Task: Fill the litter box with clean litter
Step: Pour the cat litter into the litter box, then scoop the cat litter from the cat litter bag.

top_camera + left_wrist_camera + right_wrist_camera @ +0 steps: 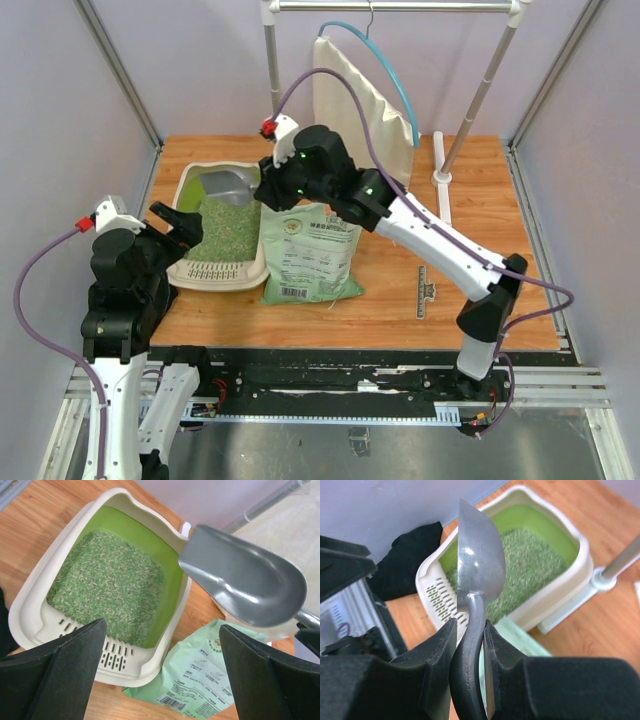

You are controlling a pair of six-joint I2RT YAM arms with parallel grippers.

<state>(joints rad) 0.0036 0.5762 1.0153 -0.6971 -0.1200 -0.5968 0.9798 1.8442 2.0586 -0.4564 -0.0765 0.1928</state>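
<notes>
We hold the grey scoop by its handle in the right gripper, clamped tight, with the bowl hanging over the far right corner of the litter box. The left gripper is spread wide and grips nothing, just beside the box's near left rim. The box sits at the left of the table with litter covering much of its floor. The green bag stands upright just to its right.

We judge ourselves between scoops. The bowl looks empty, so the next move calls for swinging right to the bag for a load, then carrying it level over the rim. We cannot tell whether the bag's mouth is open, because our right arm covers its top.

The left wrist view alone looks into the bowl's hollow, bare of granules, and shows bare green floor along the far and right sides. The right wrist view alone shows the handle pinched between the fingers.
</notes>
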